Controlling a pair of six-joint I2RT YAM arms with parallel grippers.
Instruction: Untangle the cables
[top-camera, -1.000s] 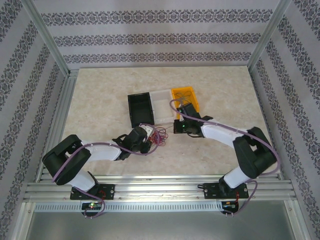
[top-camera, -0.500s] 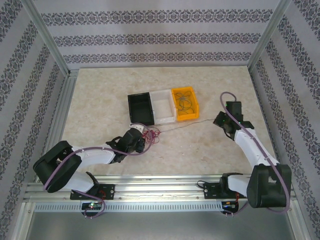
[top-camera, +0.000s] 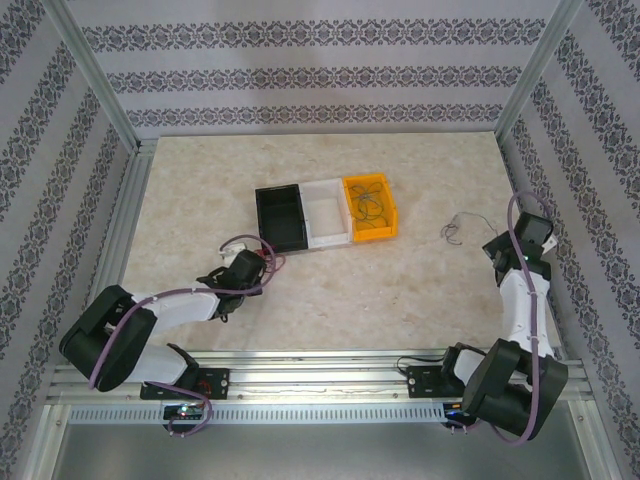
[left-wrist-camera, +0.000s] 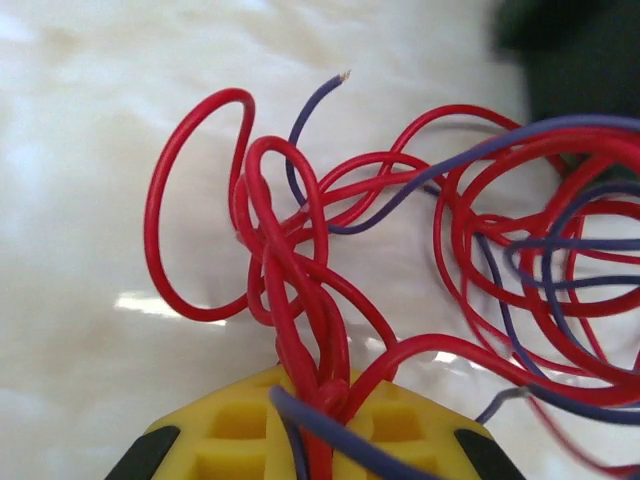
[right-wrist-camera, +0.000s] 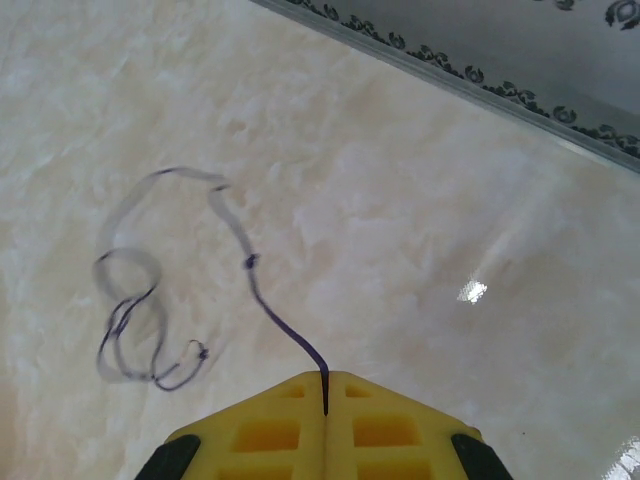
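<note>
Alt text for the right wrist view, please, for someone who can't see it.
The yellow right claw, shut, pinches the end of one thin dark wire, which trails ahead in loose, partly blurred curls against the pale marbled table. A patterned wall crosses the top right corner.

Top external: mounted high, above and behind the arm bases, tilted down and forward over the whole table (top-camera: 200, 200) as far as the back wall.

Left wrist: looks almost straight down, very close. The cable clump (left-wrist-camera: 300, 250) looms large beyond its yellow fingertips (left-wrist-camera: 240, 430).

Right wrist: low, slanting across the surface to an edge rail and patterned wall, with the dark cable (right-wrist-camera: 150, 330) near.

Overlap: the top view shares the cable clump (top-camera: 268, 262), left of centre, and the dark cable (top-camera: 455, 228), near the right edge.
</note>
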